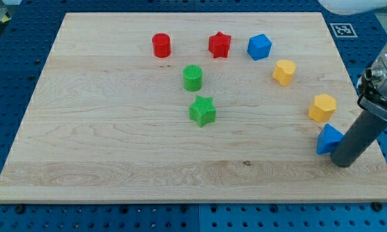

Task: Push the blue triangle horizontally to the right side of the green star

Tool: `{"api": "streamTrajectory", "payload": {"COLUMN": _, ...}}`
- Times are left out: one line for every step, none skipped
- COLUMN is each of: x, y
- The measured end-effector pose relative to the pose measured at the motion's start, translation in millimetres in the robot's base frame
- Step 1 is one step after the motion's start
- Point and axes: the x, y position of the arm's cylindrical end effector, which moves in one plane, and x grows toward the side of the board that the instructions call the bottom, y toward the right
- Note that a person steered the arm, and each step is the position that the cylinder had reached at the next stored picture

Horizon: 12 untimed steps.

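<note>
The blue triangle [328, 138] lies near the board's right edge, low in the view. The green star [202, 110] sits near the board's middle, far to the triangle's left. My tip [342, 161] rests on the board just right of and below the blue triangle, touching or nearly touching its lower right side. The dark rod rises from there toward the view's upper right.
A green cylinder [192, 77] stands just above the star. A red cylinder [161, 45], a red star [219, 44] and a blue hexagonal block [259, 47] line the top. Two yellow blocks [284, 71] [322, 107] sit above the triangle. The wooden board [116, 142] ends close by at the right.
</note>
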Motion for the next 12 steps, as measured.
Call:
{"api": "streamTrajectory", "payload": {"x": 0, "y": 14}}
{"api": "streamTrajectory", "payload": {"x": -6, "y": 17}}
{"api": "streamTrajectory", "payload": {"x": -11, "y": 6}}
{"api": "streamTrajectory", "payload": {"x": -11, "y": -23}}
{"api": "streamTrajectory", "payload": {"x": -13, "y": -51}}
{"api": "streamTrajectory", "payload": {"x": -11, "y": -59}}
{"api": "streamTrajectory", "payload": {"x": -7, "y": -32}}
{"api": "streamTrajectory", "payload": {"x": -13, "y": -11}}
{"api": "streamTrajectory", "payload": {"x": -30, "y": 2}}
{"api": "streamTrajectory", "payload": {"x": -37, "y": 3}}
{"api": "streamTrajectory", "payload": {"x": -37, "y": -2}}
{"api": "streamTrajectory", "payload": {"x": -42, "y": -14}}
